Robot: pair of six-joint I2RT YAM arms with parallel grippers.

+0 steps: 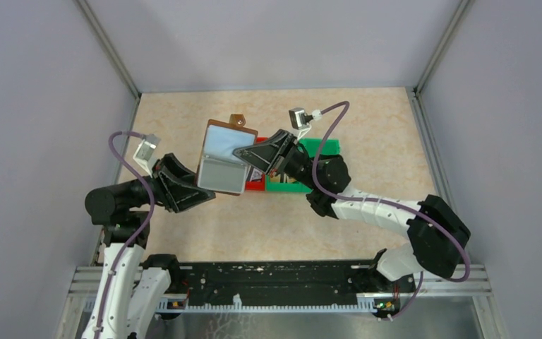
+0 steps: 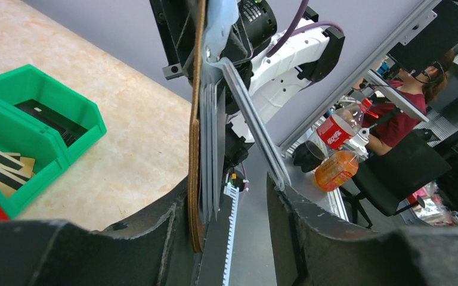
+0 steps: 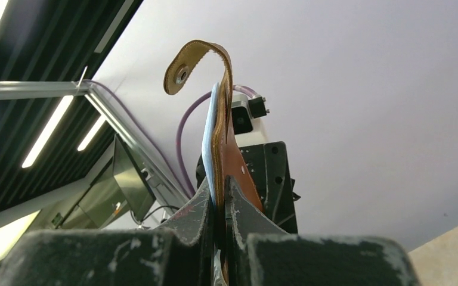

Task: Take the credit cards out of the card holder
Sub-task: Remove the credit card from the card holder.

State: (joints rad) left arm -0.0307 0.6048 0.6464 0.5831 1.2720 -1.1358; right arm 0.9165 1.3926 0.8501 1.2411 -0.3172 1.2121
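Note:
The brown card holder (image 1: pixel 222 157) hangs unfolded above the table, pale blue inside, snap tab (image 3: pixel 185 68) uppermost. My right gripper (image 1: pixel 243 152) is shut on its right edge, with the brown cover and blue lining pinched between the fingers (image 3: pixel 219 190). My left gripper (image 2: pixel 229 196) straddles the holder's lower edge with its jaws apart. One finger lies against the brown cover (image 2: pixel 194 149). The other finger is at a clear pocket leaf (image 2: pixel 253 125) that splays outward. Grey leaves (image 2: pixel 212 149) hang between; I cannot tell pockets from cards. Tan credit cards (image 2: pixel 3 164) with dark stripes lie in the green bin (image 2: pixel 65 89).
A red bin (image 1: pixel 256 185) stands next to the green bin (image 1: pixel 321 148), behind and under the right arm. A dark card (image 2: pixel 48 119) also lies in the green bin. Grey walls close in the table on three sides. A toothed rail (image 1: pixel 275 300) runs along the near edge.

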